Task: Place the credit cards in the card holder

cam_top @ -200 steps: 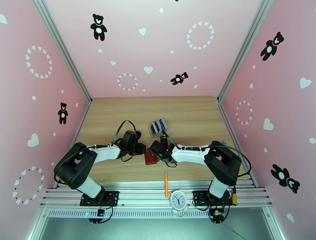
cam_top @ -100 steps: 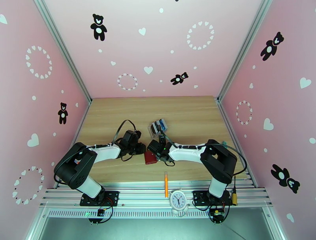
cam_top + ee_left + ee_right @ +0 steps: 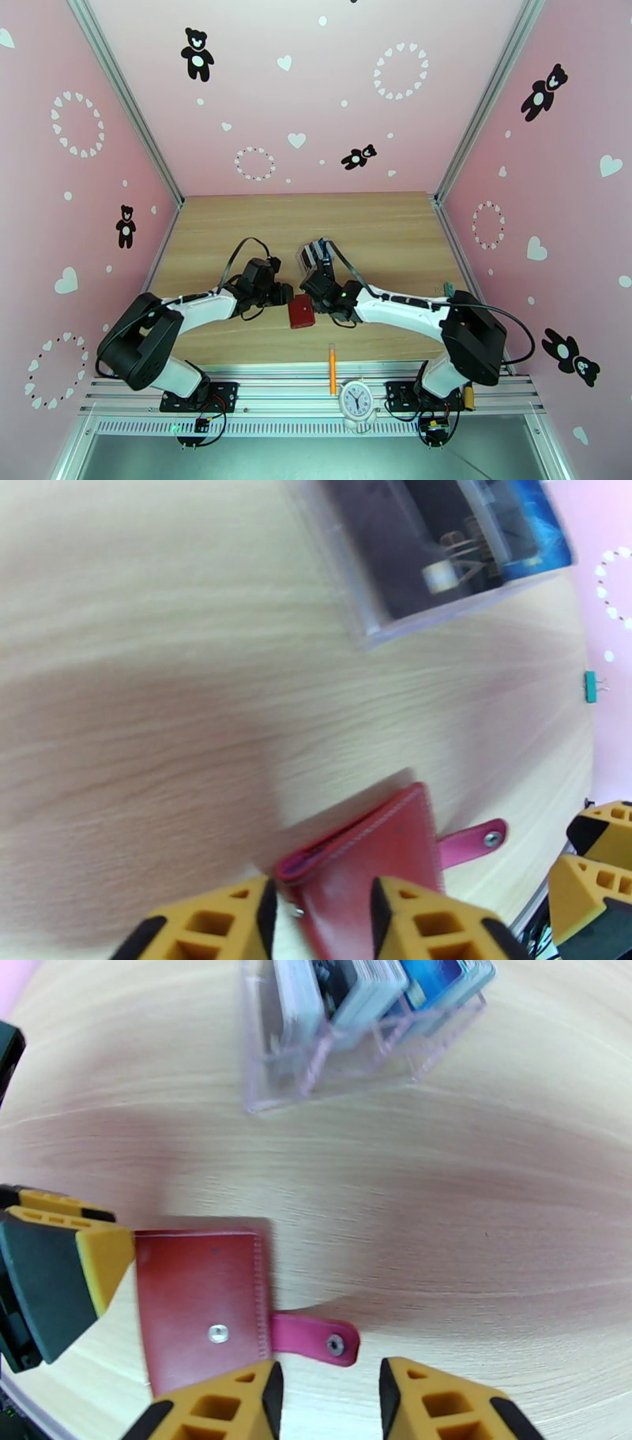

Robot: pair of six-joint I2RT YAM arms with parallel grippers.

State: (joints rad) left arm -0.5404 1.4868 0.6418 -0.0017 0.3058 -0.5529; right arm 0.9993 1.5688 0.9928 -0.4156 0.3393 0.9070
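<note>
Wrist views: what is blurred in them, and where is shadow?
Left wrist: rack and wood grain smeared, wallet sharper, broad shadow on the table left of it. Right wrist: rack and cards blurred, wallet soft, shadow band across the table.

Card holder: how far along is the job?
Done: nothing loaded; the card holder lies closed on the table, snap tab unfastened. In hand: left pincer straddles its edge, grip unclear; right pincer open just short of the tab. Left: the credit cards, standing in the clear rack.
</note>
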